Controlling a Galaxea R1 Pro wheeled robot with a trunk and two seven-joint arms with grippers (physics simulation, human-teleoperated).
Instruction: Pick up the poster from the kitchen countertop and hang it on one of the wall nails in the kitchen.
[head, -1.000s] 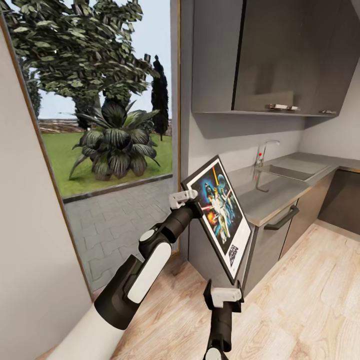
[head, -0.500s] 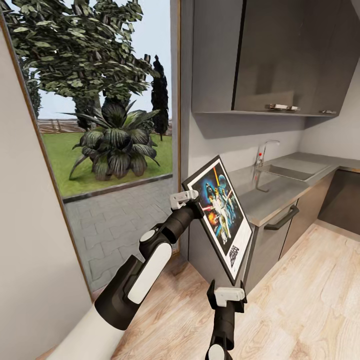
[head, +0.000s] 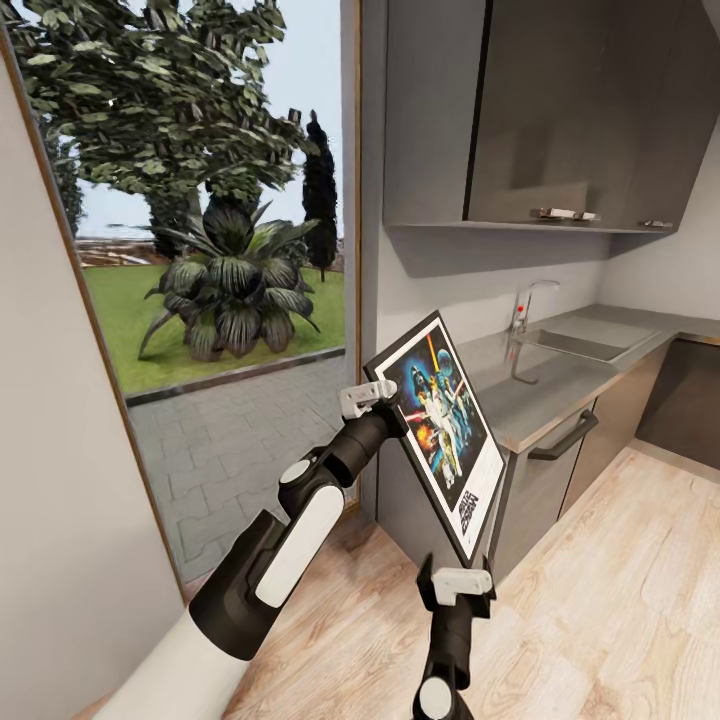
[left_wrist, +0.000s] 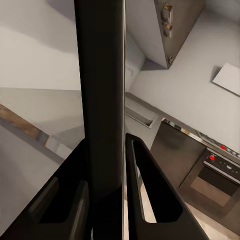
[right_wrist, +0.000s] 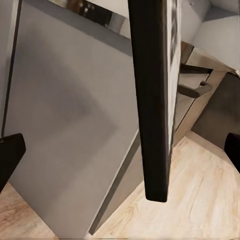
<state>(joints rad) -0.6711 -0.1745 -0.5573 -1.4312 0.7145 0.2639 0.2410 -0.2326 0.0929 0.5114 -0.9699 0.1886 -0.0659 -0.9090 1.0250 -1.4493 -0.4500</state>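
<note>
The poster (head: 440, 430), a black-framed Star Wars print with a white border, hangs tilted in the air in front of the end of the kitchen countertop (head: 560, 385). My left gripper (head: 372, 398) is shut on the poster's upper left edge. In the left wrist view the dark frame edge (left_wrist: 102, 100) runs between the two fingers (left_wrist: 150, 200). My right gripper (head: 462, 583) stands open just below the poster's lower corner. In the right wrist view the frame edge (right_wrist: 152, 100) reaches down into the wide gap between the spread fingertips (right_wrist: 10, 155).
The steel worktop carries a sink (head: 580, 340) and a chrome tap (head: 525, 305), with grey wall cabinets (head: 560, 110) above. A tall window (head: 220, 250) onto a garden is at the left. Wooden floor (head: 620, 600) lies open to the right. An oven (left_wrist: 212, 177) stands further along.
My right gripper has drifted slightly to the right under the poster's lower corner. The left arm and the poster have stayed where they were.
</note>
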